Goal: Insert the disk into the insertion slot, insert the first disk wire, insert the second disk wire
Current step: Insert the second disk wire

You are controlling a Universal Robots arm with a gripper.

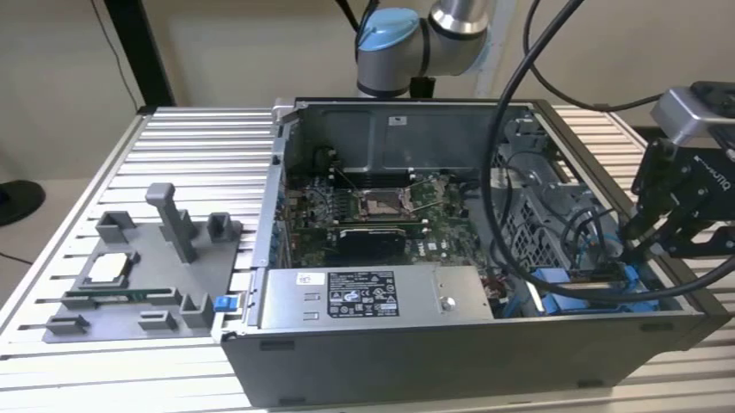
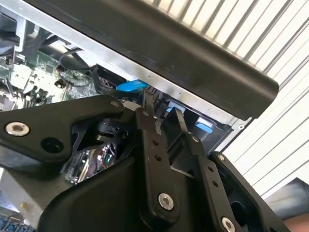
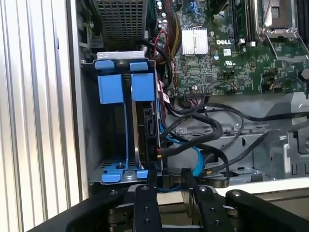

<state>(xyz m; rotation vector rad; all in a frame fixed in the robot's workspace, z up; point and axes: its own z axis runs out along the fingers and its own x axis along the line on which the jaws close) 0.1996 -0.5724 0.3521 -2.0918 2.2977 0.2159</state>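
at the case's (image 1: 460,348) four o'clock, open gripper (image 3: 169,178) fingers (image 3: 151,181) hang beside one disk (image 3: 147,125), two blue tabs (image 3: 111,88), tangled cables (image 3: 212,128).

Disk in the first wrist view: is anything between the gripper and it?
Nothing visible does. The gripper hangs at the end of the disk, which sits in the insertion slot; black cables and a blue cable crowd beside it.
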